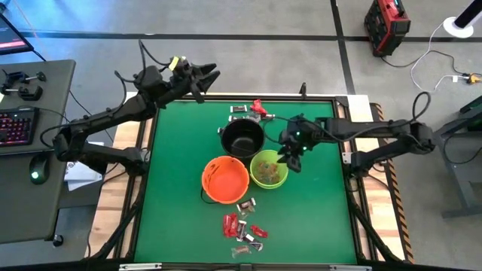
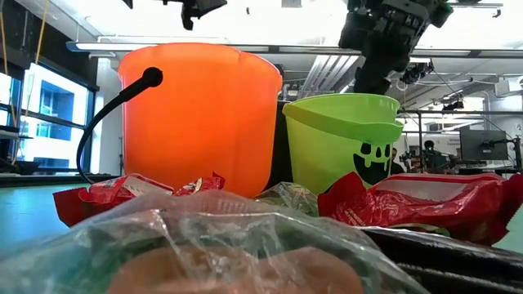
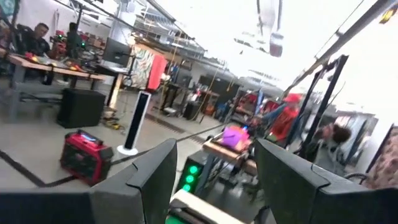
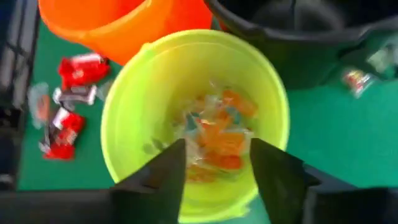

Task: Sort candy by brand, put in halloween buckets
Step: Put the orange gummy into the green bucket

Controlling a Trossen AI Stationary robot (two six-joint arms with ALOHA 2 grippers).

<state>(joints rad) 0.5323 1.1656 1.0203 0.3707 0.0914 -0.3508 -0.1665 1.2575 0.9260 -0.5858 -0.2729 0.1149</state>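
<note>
Three halloween buckets stand close together mid-table: black (image 1: 242,138), orange (image 1: 225,179) and lime green (image 1: 269,168). My right gripper (image 1: 292,159) hangs open just above the lime green bucket's far right rim, nothing between its fingers (image 4: 166,171). Below it, pale and orange wrapped candy (image 4: 217,140) lies on the lime green bucket's (image 4: 127,134) floor. A heap of red and silver candy (image 1: 245,229) lies near the table's front edge, and a few more pieces (image 1: 252,111) lie behind the black bucket. My left gripper (image 1: 205,75) is raised over the far left corner, open and empty.
In the low view, red wrappers (image 2: 425,200) and a clear wrapper (image 2: 204,245) fill the foreground before the orange bucket (image 2: 200,114) and the lime green bucket (image 2: 343,139). Bare green mat (image 1: 316,218) lies at the near right. A keyboard and mouse sit on a side desk (image 1: 22,128).
</note>
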